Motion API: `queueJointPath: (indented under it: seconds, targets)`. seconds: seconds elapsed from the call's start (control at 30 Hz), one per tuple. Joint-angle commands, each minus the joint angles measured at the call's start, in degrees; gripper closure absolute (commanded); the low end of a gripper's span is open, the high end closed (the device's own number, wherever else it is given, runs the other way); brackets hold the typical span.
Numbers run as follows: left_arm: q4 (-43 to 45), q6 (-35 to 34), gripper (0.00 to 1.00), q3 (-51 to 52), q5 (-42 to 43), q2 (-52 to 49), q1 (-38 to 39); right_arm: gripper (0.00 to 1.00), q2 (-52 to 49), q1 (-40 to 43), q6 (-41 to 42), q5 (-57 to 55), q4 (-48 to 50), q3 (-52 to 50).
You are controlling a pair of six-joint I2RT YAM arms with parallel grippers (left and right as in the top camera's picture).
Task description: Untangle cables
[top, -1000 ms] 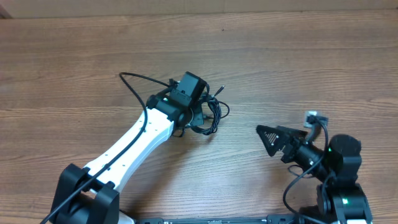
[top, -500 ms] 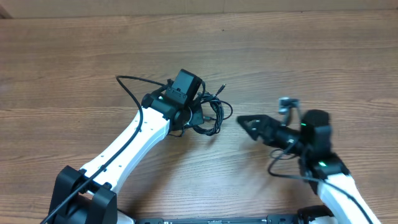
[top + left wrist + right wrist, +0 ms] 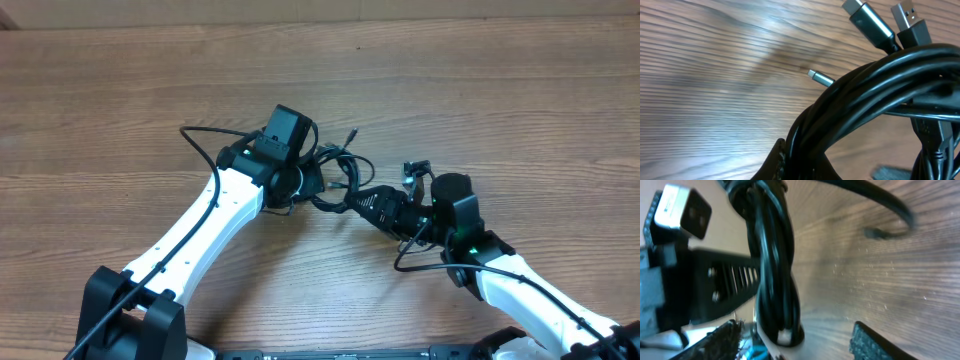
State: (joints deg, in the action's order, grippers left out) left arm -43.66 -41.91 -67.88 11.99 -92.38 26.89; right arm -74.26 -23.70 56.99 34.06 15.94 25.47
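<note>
The cables (image 3: 343,166) are one small coiled black bundle with plug ends, held up above the table's middle. My left gripper (image 3: 303,185) is shut on the bundle's left side. In the left wrist view the black strands (image 3: 875,95) fill the right half, pressed against a fingertip (image 3: 779,161), with metal plugs (image 3: 866,17) at the top. My right gripper (image 3: 364,200) is open at the bundle's lower right. In the right wrist view the twisted strands (image 3: 774,265) hang between its two spread fingers (image 3: 800,342).
Bare brown wooden table (image 3: 500,90) lies all around. A thicker black arm cable (image 3: 205,135) loops out to the left of the left wrist. The left gripper's body (image 3: 675,275) shows close beside the strands in the right wrist view.
My right arm has swung left from the table's right side up to the bundle. My left gripper and the bundle shifted slightly up and left.
</note>
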Motion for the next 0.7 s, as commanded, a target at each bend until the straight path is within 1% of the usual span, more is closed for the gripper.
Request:
queueJointPath:
  seconds: [0.0,0.07,0.13,0.2,0.3,0.37,0.47,0.53,0.57,0.67]
  targets:
    - [0.7,-0.98,0.96,-1.44,8.9,1.42,-0.09,0.35,-1.03,-2.01,3.02,-5.62,3.34,0.85]
    - [0.39,-0.94,0.96,-1.44,10.36,1.42,-0.09,0.55,-1.31,-2.16,3.04,-6.01,6.67,0.85]
    - [0.24,-0.72,0.96,-1.42,9.99,1.42,-0.09,0.69,-1.31,-2.16,3.04,-5.44,9.11,0.85]
    - [0.66,-0.83,0.96,-1.42,8.85,1.42,-0.24,0.82,-1.31,-2.19,2.99,-3.72,10.69,0.85]
    - [2.62,-1.01,0.96,-1.42,6.99,1.4,-0.42,0.96,-1.31,-2.16,2.03,0.9,11.06,0.85]
    - [4.57,-1.29,0.96,-1.42,5.88,1.38,-0.42,0.96,-1.31,-2.19,-2.25,8.26,12.7,0.85]
    - [6.54,-3.89,0.96,-1.42,3.61,1.38,-0.42,0.96,-1.31,-2.16,-6.4,16.79,16.13,0.85]
    - [7.74,-5.84,0.95,-1.42,2.14,1.38,-0.44,0.96,-1.29,-2.16,-8.61,20.35,17.57,0.85]
    - [8.46,-6.34,0.92,-1.42,1.84,1.38,-0.44,0.96,-1.31,-2.16,-9.46,21.62,17.57,0.85]
    - [10.73,-6.6,0.87,-1.42,1.57,1.38,-0.48,0.96,-1.31,-2.16,-9.57,21.92,15.28,0.85]
